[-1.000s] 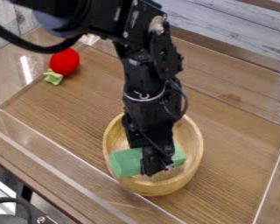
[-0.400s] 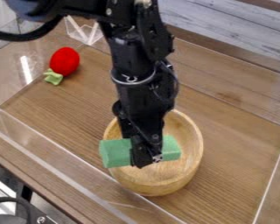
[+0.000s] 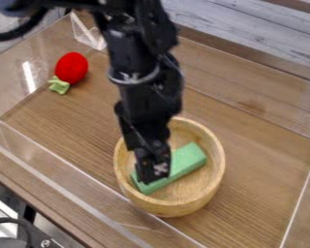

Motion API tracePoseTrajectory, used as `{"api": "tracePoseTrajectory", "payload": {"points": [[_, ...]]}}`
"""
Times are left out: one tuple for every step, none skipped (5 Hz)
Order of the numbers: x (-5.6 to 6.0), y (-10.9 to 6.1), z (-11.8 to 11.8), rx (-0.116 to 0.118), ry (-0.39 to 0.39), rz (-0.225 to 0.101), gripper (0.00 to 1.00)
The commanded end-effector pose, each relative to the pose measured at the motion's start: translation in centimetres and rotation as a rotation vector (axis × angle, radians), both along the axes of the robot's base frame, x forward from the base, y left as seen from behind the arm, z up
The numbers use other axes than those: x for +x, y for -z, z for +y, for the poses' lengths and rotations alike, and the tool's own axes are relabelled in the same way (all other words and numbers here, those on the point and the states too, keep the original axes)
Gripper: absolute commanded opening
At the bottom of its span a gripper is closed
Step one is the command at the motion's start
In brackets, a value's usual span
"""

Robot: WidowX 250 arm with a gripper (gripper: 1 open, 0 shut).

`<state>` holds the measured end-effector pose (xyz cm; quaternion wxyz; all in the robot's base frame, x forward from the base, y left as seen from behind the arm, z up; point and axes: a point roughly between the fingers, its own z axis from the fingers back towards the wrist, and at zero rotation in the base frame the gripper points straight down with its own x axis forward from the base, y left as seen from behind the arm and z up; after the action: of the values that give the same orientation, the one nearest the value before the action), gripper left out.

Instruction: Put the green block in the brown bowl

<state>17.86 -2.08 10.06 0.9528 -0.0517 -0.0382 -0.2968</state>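
The green block [image 3: 186, 161] lies inside the brown bowl [image 3: 197, 203], slanting up toward the right wall. My black gripper [image 3: 151, 170] points straight down over the left part of the bowl, over the left end of the block. Its fingers stand open and nothing is between them. The arm hides the bowl's back left rim and part of the block's left end.
A red ball [image 3: 73, 66] with a small light-green piece [image 3: 58, 86] beside it sits at the back left of the wooden table. Clear plastic walls run along the left, front and right edges of the table.
The gripper held the green block over the bowl, then moved up and to the left. It has let go, and the block now rests in the bowl.
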Motion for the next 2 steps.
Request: {"api": "tracePoseTrajectory", "payload": {"points": [[0.37, -1.59, 0.93, -0.008, -0.009, -0.05, 1.0], [0.58, -1.85, 0.84, -0.01, -0.051, -0.06, 1.0]]}}
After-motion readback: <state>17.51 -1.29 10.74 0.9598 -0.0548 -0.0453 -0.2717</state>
